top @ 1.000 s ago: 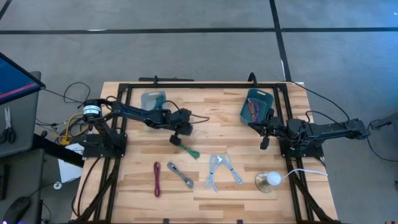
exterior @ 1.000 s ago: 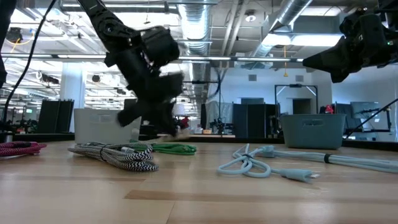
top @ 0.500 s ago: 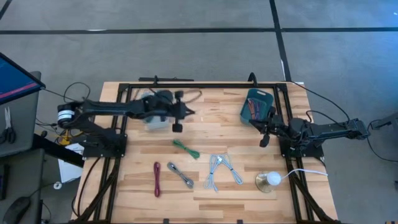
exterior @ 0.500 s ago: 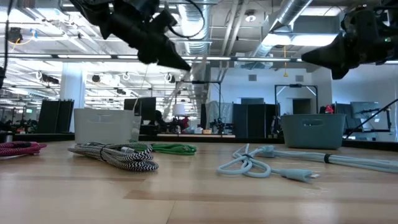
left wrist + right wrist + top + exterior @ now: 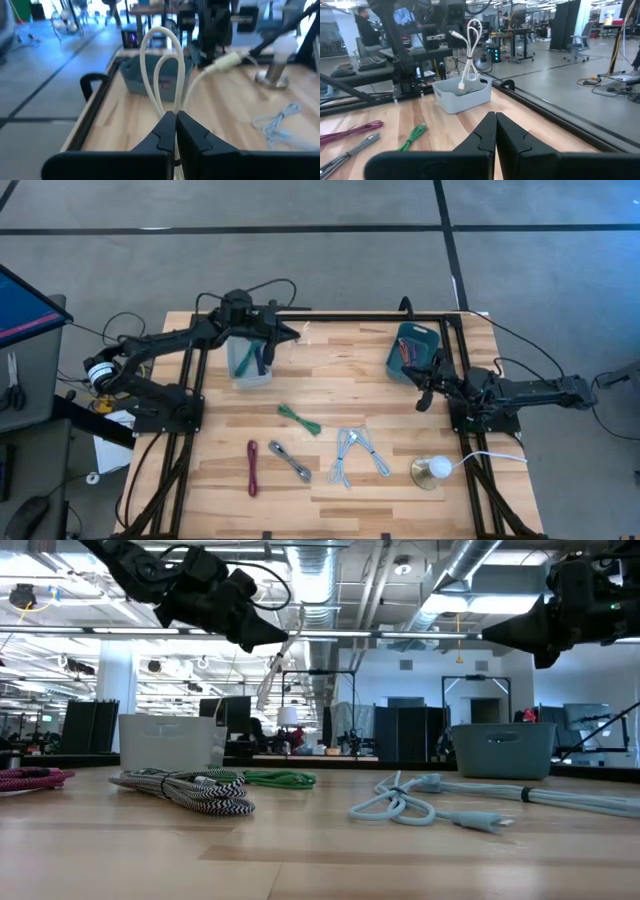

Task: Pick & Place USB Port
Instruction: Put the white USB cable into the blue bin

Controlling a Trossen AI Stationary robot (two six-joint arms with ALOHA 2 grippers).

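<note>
Whereas one second earlier the left gripper sat low over the green cable at mid-table, the high view now places it raised near the far edge, just beside the pale bin, with a white cable at its tip. The right gripper hangs beside the teal bin, fingers pressed together and empty, almost unmoved.

At table height, the low view shows the left gripper up high with the white cable dangling clear of the table; one second earlier it was down near the striped cable.

Only the left wrist view shows the grip itself: both fingers are clamped on the white cable, which rises in two loops and ends in a plug.

Seen from the right wrist view, the white cable lines up with the pale bin, but the overhead view shows it to the right of the bin.
</note>
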